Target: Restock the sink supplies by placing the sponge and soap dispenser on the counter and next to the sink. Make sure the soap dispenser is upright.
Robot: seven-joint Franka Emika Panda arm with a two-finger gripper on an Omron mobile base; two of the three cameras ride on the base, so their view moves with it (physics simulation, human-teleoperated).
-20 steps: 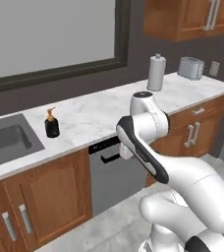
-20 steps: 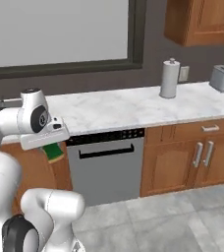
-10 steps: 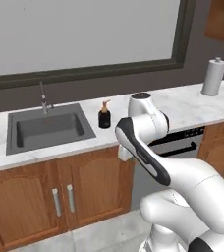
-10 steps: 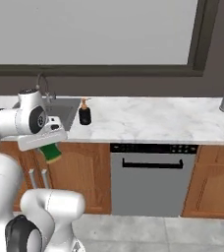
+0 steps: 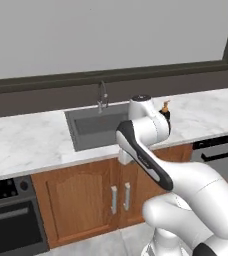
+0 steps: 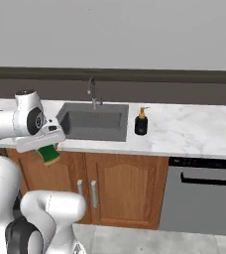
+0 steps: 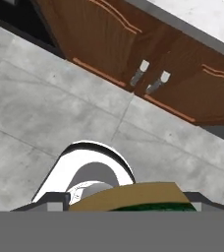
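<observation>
In the left base view, the soap dispenser (image 5: 164, 111) stood upright on the counter (image 5: 26, 142), just right of the sink (image 5: 93, 129), partly hidden behind the arm. In the right base view, the gripper (image 6: 47, 151) hung in front of the wooden cabinets (image 6: 115, 186), below the counter's near edge and left of the sink, its jaws grasping the sponge (image 6: 49, 153). In the hand view, the sponge's yellow layer lay between the fingers above the grey floor tiles (image 7: 30, 106).

Before me a wide window (image 5: 106, 35) with a dark frame sits in a grey-brown wall (image 6: 184, 93). Brown wooden cabinets (image 6: 120, 191) with 2 pale door handles (image 6: 86, 191) stand on a grey tiled floor (image 7: 50, 108). A dishwasher (image 6: 201, 196) is beside them, and a black oven (image 5: 11, 215) at the other end.
</observation>
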